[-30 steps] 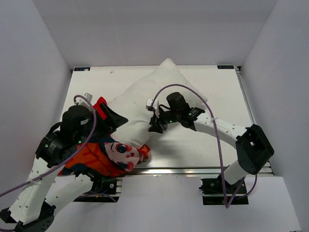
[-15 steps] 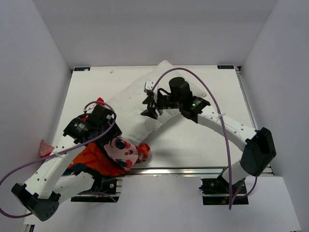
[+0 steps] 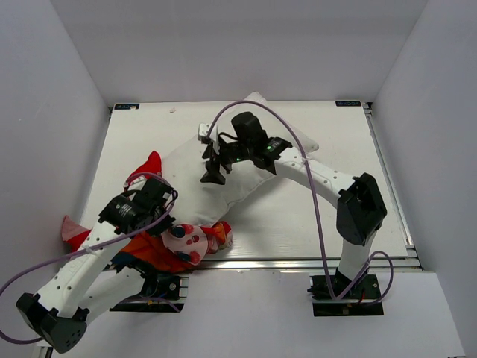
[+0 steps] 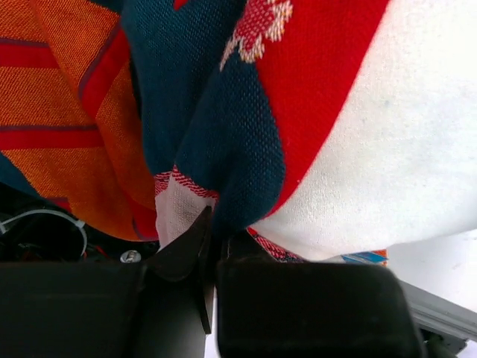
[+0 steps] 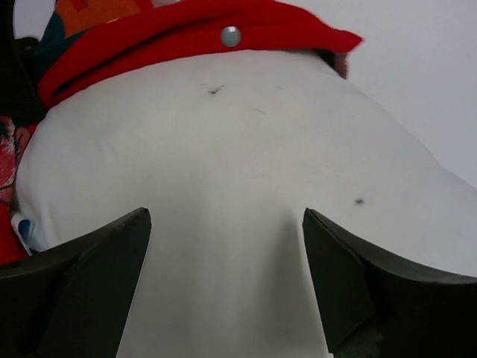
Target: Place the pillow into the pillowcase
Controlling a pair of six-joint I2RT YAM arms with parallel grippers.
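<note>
The white pillow (image 3: 227, 168) lies slantwise across the table, its near left end tucked into the red printed pillowcase (image 3: 145, 250). That pillowcase is bunched at the near left edge, with one red flap (image 3: 151, 162) lying along the pillow's left side. My left gripper (image 3: 165, 218) (image 4: 212, 224) is shut, pinching a navy and red fold of the pillowcase (image 4: 223, 134). My right gripper (image 3: 212, 165) (image 5: 227, 246) hovers open over the pillow (image 5: 238, 171), with nothing between its fingers. The pillowcase's red hem (image 5: 194, 37), with a metal snap, lies just beyond them.
White walls enclose the table (image 3: 328, 149) on the left, far and right sides. A metal rail (image 3: 298, 262) runs along the near edge. A corner of red cloth (image 3: 72, 230) hangs past the table's left side.
My left gripper has closed on the pillowcase fabric after swinging toward the near edge. My right gripper has opened wider and moved left across the pillow.
</note>
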